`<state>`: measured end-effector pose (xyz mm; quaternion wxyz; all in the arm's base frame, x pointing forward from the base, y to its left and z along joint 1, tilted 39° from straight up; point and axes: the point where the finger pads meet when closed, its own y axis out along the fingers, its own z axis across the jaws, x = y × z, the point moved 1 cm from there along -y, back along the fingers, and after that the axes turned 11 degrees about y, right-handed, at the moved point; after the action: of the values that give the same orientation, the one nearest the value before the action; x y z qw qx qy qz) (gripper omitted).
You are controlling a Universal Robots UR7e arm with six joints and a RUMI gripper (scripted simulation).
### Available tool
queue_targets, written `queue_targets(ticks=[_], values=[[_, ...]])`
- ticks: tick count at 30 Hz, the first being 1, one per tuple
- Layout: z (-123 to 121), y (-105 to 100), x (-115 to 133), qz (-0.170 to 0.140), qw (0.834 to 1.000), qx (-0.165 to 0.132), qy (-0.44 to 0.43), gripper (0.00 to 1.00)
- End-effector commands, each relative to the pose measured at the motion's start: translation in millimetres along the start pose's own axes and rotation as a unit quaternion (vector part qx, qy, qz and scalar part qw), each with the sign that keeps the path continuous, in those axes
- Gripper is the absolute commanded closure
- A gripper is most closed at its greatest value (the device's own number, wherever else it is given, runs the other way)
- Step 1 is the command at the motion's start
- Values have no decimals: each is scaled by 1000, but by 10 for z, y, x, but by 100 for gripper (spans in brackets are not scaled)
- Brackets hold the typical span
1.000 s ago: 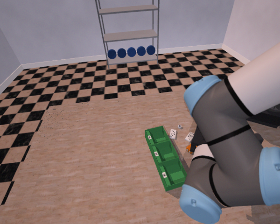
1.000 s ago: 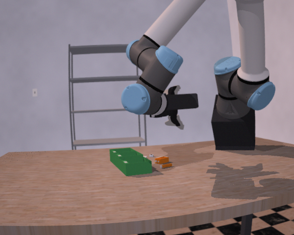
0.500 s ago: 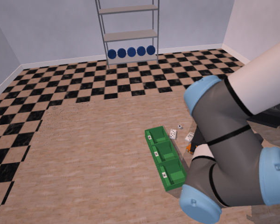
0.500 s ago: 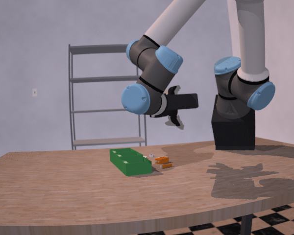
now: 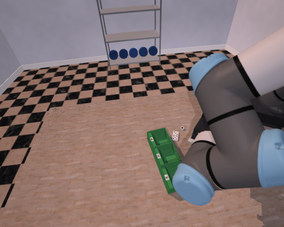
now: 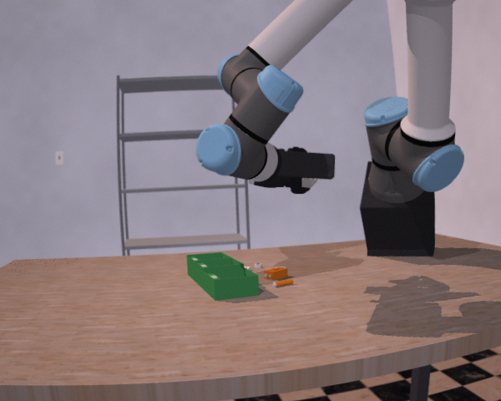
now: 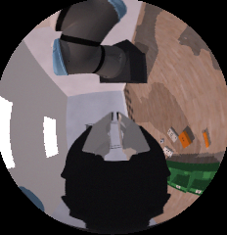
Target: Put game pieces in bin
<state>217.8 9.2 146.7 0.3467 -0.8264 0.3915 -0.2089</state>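
Your gripper (image 6: 311, 183) is pinched nearly closed on nothing, held high and pointing sideways; the dice (image 5: 175, 135) lie on the table (image 6: 113, 327) well below it, just beside the far end of the green bins (image 5: 161, 156), so you must tilt down

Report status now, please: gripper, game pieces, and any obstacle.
Gripper shut, holding nothing, high above table. Dice on table beside green bins, none binned yet. Orange items lie nearby.
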Motion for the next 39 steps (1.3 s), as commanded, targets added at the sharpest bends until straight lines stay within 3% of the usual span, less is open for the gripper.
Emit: queue_targets(ticks=[1,4,5,12,19,21,22,29,36,38,39], values=[[-21,118,-93,52,997,14,57,96],[-22,118,-91,62,996,17,68,96],[-24,119,-85,90,991,23,98,96],[-16,152,-126,155,972,38,171,96],[45,156,-175,221,942,50,246,96],[45,156,-175,221,942,50,246,96],[43,158,-171,247,927,55,275,96],[83,137,-163,304,887,65,342,96],[184,52,-79,365,832,73,412,96],[184,52,-79,365,832,73,412,96],[180,56,-78,388,808,77,437,96]])
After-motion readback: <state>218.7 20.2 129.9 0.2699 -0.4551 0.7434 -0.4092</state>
